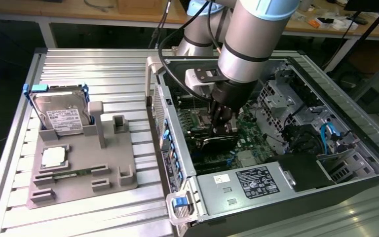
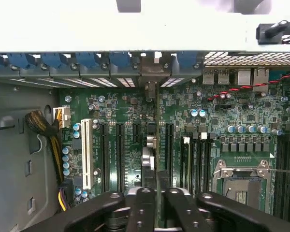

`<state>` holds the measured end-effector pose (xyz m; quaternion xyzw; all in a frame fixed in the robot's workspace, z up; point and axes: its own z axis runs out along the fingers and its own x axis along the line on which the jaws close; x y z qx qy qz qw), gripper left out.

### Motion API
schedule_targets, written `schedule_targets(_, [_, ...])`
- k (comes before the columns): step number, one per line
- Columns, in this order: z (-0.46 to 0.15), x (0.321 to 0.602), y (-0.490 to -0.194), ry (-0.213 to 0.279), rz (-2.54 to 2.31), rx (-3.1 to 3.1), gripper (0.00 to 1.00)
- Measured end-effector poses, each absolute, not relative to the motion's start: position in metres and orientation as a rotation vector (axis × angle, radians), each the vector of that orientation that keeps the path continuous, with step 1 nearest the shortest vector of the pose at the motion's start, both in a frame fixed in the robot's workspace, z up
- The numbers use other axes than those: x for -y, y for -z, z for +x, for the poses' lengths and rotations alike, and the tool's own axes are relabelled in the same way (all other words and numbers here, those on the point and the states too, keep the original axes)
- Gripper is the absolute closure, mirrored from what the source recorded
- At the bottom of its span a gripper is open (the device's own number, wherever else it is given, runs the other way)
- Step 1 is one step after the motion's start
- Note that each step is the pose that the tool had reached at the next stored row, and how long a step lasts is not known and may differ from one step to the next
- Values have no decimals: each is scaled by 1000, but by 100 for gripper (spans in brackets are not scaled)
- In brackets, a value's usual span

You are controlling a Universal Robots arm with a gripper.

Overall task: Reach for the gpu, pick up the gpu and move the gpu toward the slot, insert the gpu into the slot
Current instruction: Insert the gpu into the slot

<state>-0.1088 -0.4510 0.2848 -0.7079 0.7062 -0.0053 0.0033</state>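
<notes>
Tabletop (image 1: 77,69): ribbed metal, carrying the open computer case (image 1: 347,118) and a grey fixture tray (image 1: 77,177).
Motherboard (image 2: 130,111): green, lying inside the case.
Hard drive (image 1: 61,116): upright at the tray's 12 o'clock end.
Gpu (image 2: 157,135): edge-on, standing upright over the motherboard among the long sockets.
Gripper (image 2: 157,193): jaws pinching the gpu's top edge.

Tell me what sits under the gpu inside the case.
The gpu, gripped edge-on by the gripper, stands over the green motherboard among long expansion sockets. The slot directly beneath its edge is covered by the card.
</notes>
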Motion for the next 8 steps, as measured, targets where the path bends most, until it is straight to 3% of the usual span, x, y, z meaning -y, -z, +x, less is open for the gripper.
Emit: schedule_targets(8, [-109, 451, -285, 17, -2219, -2214, 89])
